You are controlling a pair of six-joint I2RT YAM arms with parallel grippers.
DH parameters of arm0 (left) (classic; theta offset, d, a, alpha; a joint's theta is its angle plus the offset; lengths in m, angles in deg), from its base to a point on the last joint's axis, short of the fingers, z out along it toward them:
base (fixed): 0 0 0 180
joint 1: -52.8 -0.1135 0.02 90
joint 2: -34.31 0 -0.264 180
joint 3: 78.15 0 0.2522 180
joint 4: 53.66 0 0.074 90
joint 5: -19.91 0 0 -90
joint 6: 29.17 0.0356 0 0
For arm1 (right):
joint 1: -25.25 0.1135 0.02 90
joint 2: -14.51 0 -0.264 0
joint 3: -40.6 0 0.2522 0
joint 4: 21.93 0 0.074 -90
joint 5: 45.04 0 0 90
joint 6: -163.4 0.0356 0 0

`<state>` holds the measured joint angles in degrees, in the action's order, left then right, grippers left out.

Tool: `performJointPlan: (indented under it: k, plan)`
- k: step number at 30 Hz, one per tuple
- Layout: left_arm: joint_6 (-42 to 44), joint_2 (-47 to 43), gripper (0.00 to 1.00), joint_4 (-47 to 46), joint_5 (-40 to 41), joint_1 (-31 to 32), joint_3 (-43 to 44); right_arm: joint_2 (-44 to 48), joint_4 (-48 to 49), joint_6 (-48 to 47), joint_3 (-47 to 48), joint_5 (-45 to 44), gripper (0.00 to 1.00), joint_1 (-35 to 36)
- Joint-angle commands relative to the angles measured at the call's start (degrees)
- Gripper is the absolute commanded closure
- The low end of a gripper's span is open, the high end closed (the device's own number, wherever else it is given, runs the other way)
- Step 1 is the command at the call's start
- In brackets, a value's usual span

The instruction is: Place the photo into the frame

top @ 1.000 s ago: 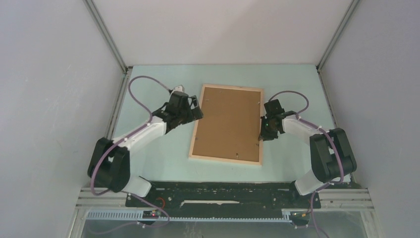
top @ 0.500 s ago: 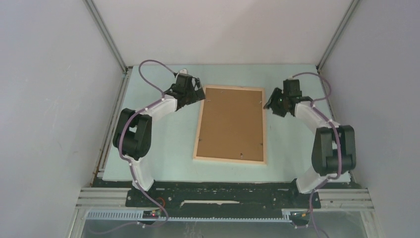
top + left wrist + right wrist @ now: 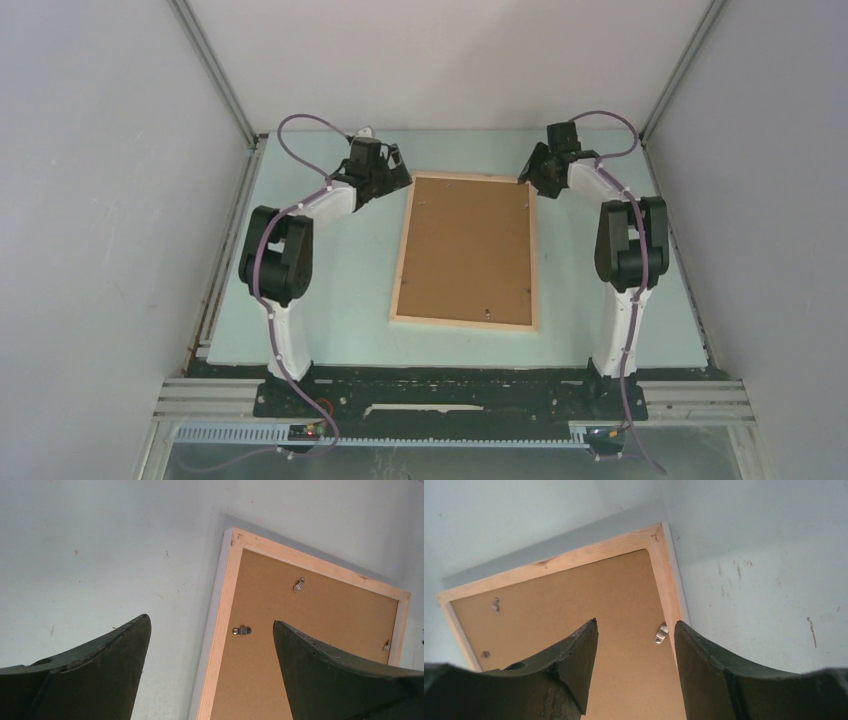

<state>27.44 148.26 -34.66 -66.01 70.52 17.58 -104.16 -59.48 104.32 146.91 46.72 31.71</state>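
Both arms reached farther back than a second ago, left fingers (image 3: 95,675) spread wide over the frame's (image 3: 401,270) far left corner, right fingers (image 3: 709,670) parted, empty, over its far right rim, frame back-up mid-surface (image 3: 340,290), brown backing board (image 3: 465,250) showing

We take this for a robotics lab: plain grey walls (image 3: 100,220) on aluminium posts (image 3: 212,70) box in a pale green surface (image 3: 340,290), and two cabled robot arms (image 3: 620,250) stand on a metal rail (image 3: 700,398) at its near edge.

Brown backing board (image 3: 466,250) on pale green table (image 3: 330,280), small metal tabs (image 3: 242,630) at edges
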Motion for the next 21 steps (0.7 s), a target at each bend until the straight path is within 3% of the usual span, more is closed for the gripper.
performJointPlan:
  k: [1, 9, 14, 21]
  plan:
    - [1.5, -0.1, 0.01, -1.6, -2.5, 0.1, 3.1, -4.0, -6.5, -1.8, 4.6, -2.3, 0.36, 0.3]
    - [1.4, -1.7, 0.03, -2.3, -0.7, 0.5, 0.6, -5.1, -8.6, -2.4, 5.0, -5.3, 0.38, 1.6]
    - [1.4, -2.0, 0.03, -2.4, 0.5, 0.9, 0.2, -6.7, -9.5, -2.2, 6.0, -4.2, 0.46, 1.7]
    - [1.5, -1.9, 0.03, -2.5, 0.8, 0.8, 0.5, -5.9, -9.3, -3.4, 4.7, -4.6, 0.41, 2.5]
